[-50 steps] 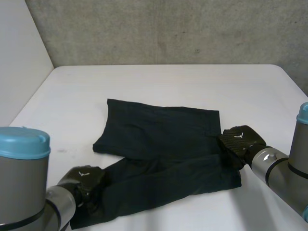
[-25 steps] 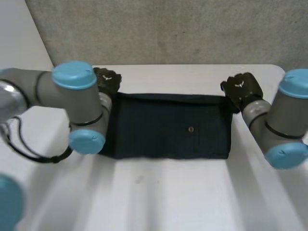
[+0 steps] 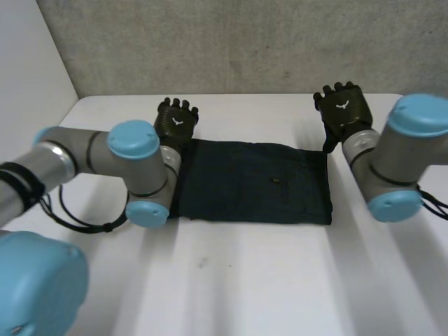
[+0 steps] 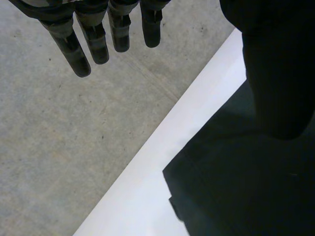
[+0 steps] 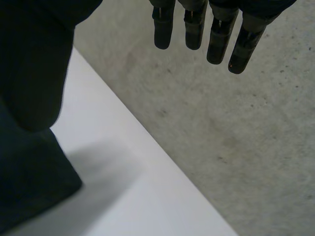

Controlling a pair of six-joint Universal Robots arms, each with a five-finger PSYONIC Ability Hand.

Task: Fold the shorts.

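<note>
Flanking the folded shorts (image 3: 252,183), robot hands (image 3: 176,119) (image 3: 341,106) hover.

Shorts (image 3: 255,183) lie flat on the counter (image 3: 280,280), mid-width and nearer its far edge than its near one. The left hand (image 3: 176,120) sits just behind the shorts' far left corner, and the right hand (image 3: 341,108) just behind their far right corner; contact with the cloth cannot be confirmed. The left arm (image 3: 133,164) lies along the shorts' left edge. A wall (image 3: 245,42) stands behind the counter.
</note>
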